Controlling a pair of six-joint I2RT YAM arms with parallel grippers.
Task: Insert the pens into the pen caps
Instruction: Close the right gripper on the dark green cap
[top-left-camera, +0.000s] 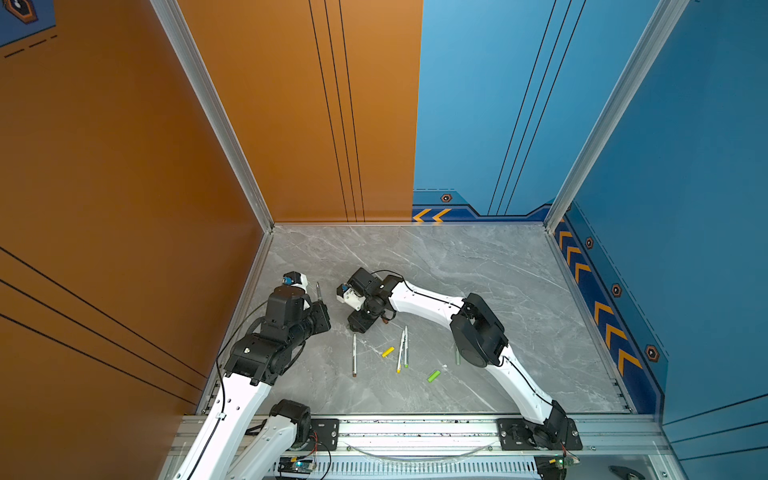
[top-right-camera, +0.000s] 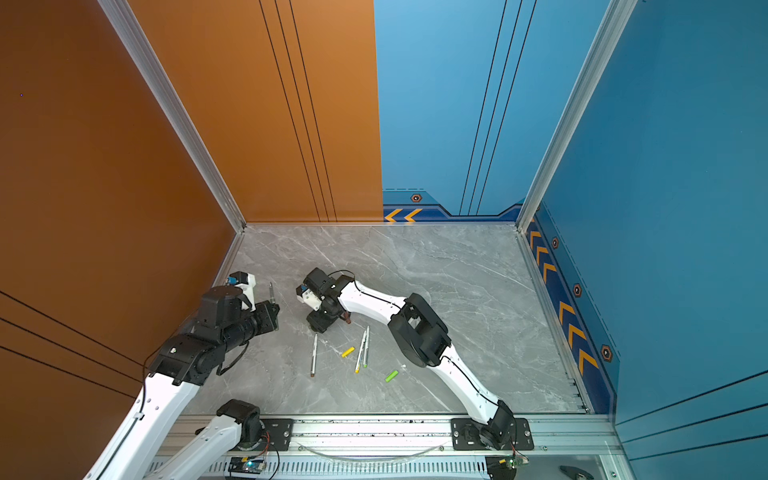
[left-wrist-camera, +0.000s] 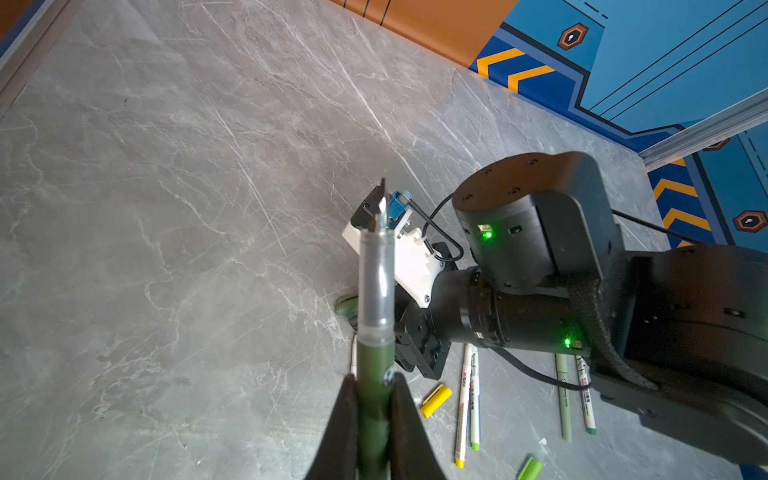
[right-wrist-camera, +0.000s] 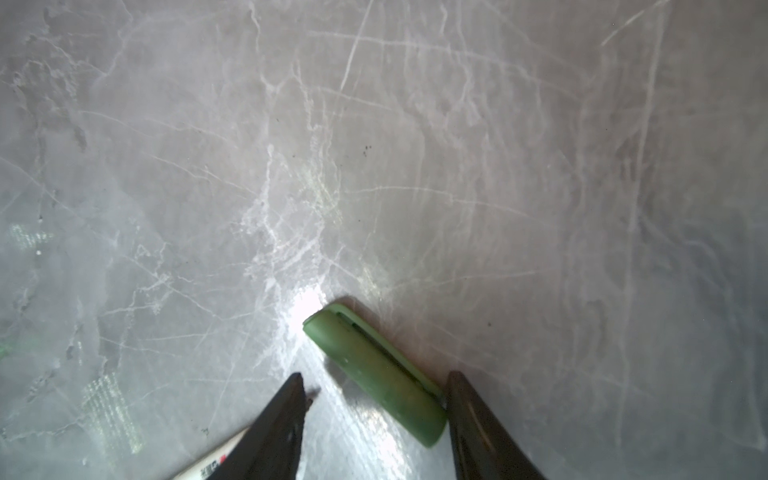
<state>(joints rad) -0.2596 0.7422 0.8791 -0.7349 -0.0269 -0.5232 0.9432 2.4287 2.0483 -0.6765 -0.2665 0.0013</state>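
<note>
Nothing is being capped yet: a green pen is being clamped in the left gripper, lower centre, and a green cap is being straddled by the parted jaws of the right gripper.

Dark olive pen, green cap, grey white-veined table.

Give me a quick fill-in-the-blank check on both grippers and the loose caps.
1. The left gripper is shut on a dark ___ pen.
2. The green cap between the fingers of the open right gripper rests on the ___.
3. The loose cap beside the two white pens lying together is ___.
Missing words: green; table; yellow.
</note>
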